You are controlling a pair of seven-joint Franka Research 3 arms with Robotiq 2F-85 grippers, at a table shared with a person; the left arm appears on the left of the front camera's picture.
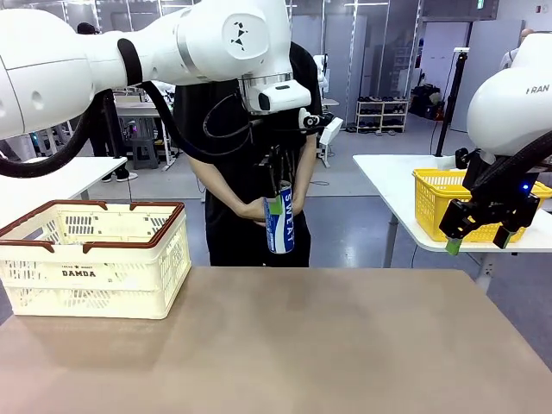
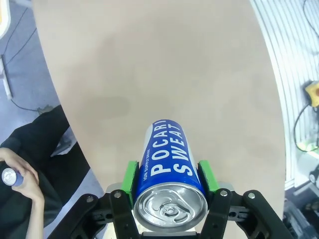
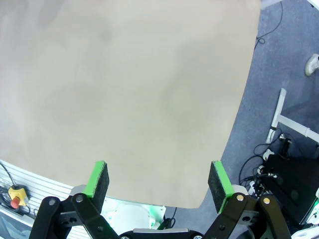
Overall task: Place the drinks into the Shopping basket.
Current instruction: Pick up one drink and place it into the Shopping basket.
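Your left end effector [image 1: 278, 205] clamps the SWEAT can [image 1: 280, 235] above the worktop [image 1: 302, 345]; your right end effector [image 1: 478, 243] gapes open.

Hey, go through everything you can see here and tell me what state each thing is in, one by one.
Blue-and-white slim can marked SWEAT: upright, lifted in the air, gripped.
Left gripper: shut on the can.
Right gripper: open, empty.
Cream-white lattice shopping basket: upright on the brown table, handles folded down.
Person's hand: holding a silver-topped can.
Yellow mesh basket: upright on a white side table.
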